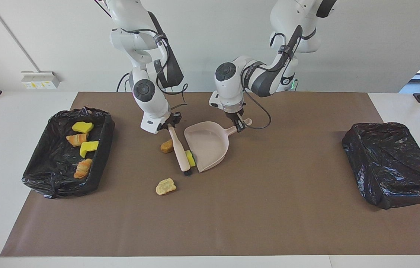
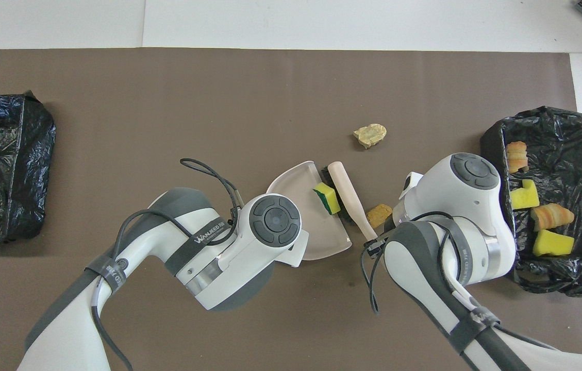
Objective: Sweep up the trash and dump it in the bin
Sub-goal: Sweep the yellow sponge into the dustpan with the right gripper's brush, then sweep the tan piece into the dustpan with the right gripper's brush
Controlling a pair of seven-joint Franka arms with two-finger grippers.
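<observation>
My right gripper (image 1: 170, 125) is shut on the handle of a pale brush (image 1: 180, 152) whose dark bristles rest on the mat at the mouth of the pink dustpan (image 1: 210, 143). My left gripper (image 1: 238, 125) is shut on the dustpan's handle. A yellow-green sponge chunk (image 1: 190, 158) lies between brush and dustpan lip, shown in the overhead view as the sponge chunk (image 2: 327, 199) just inside the dustpan (image 2: 303, 226). A brown bread lump (image 1: 166, 146) lies beside the brush, toward the right arm's end. A tan lump (image 1: 165, 186) lies farther from the robots.
A black-lined bin (image 1: 102, 160) at the right arm's end of the table holds yellow sponge pieces (image 1: 82, 127) and striped croissant pieces (image 1: 83, 168). Another black-lined bin (image 1: 392, 163) stands at the left arm's end. A brown mat (image 1: 269, 216) covers the table.
</observation>
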